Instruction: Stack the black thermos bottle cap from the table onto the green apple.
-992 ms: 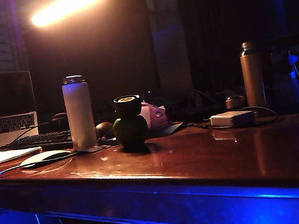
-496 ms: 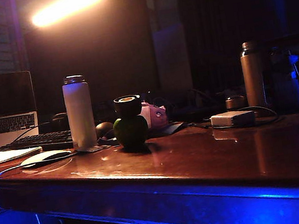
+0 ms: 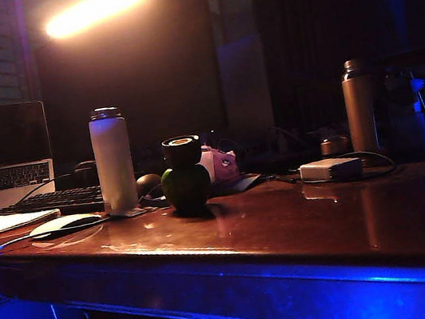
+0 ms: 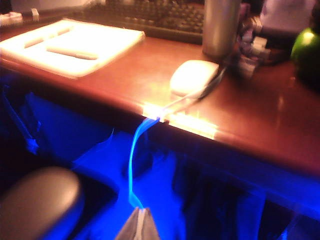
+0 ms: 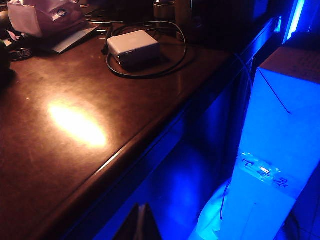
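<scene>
Black thermos bottle cap (image 3: 181, 150) hides green apple's (image 3: 186, 186) top; left claw (image 4: 138, 224) and right claw (image 5: 139, 221) closed.

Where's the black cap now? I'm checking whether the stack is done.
In the exterior view the black thermos bottle cap sits atop the green apple, left of centre, between the white thermos and the pink bundle.

Black thermos bottle cap (image 3: 181, 150) sits on green apple (image 3: 186, 188), mid counter (image 3: 304, 226). White thermos (image 3: 112, 161) upright just left. Pink bundle (image 3: 219, 164) behind apple. White box (image 3: 330, 169), metal bottle (image 3: 359, 106) far right. Neither pincer visible.
</scene>
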Controlling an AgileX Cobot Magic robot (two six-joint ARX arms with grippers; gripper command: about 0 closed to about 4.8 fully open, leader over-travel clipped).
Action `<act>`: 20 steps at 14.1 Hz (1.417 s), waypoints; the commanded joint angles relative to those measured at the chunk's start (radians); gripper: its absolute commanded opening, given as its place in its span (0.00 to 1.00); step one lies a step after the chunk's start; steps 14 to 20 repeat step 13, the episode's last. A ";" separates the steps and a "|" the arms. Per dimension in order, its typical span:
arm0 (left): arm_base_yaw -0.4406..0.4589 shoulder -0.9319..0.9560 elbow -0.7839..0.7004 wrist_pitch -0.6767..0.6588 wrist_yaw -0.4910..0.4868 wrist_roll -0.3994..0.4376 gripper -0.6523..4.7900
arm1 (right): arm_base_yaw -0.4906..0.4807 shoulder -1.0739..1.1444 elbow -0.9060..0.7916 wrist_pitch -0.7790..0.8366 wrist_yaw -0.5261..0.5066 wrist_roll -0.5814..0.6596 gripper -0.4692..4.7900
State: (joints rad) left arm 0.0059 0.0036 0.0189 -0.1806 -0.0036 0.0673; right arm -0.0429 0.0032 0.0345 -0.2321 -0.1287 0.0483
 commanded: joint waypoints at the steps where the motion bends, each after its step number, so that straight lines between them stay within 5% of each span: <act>1: 0.000 -0.003 -0.013 -0.003 0.013 0.011 0.12 | 0.000 -0.001 -0.001 0.002 -0.004 0.004 0.08; 20: -0.001 -0.003 -0.013 -0.004 0.004 0.011 0.12 | 0.000 -0.001 -0.001 0.002 -0.004 0.004 0.08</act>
